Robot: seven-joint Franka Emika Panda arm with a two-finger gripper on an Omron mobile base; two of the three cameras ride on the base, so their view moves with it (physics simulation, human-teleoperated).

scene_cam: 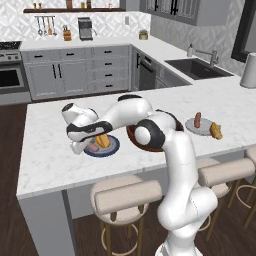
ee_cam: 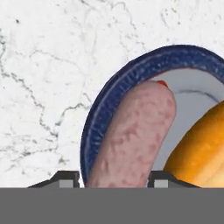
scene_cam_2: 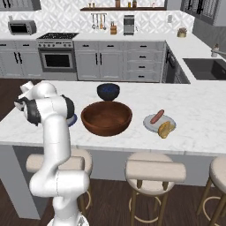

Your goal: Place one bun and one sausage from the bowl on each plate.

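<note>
While my tool [ee_cam: 113, 180] is clamped on the sausage [ee_cam: 131, 140] over the blue-rimmed plate [ee_cam: 98, 127], beside its bun [ee_cam: 199, 144], the pale plate [scene_cam_2: 150, 125] already holds both, the bowl [scene_cam_2: 106, 117] looks emptied: only release remains.

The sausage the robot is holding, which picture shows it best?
The hand view: the sausage looms large between the fingertips, over the blue-rimmed plate. The left base view gives a small pink glimpse under the gripper.
</note>
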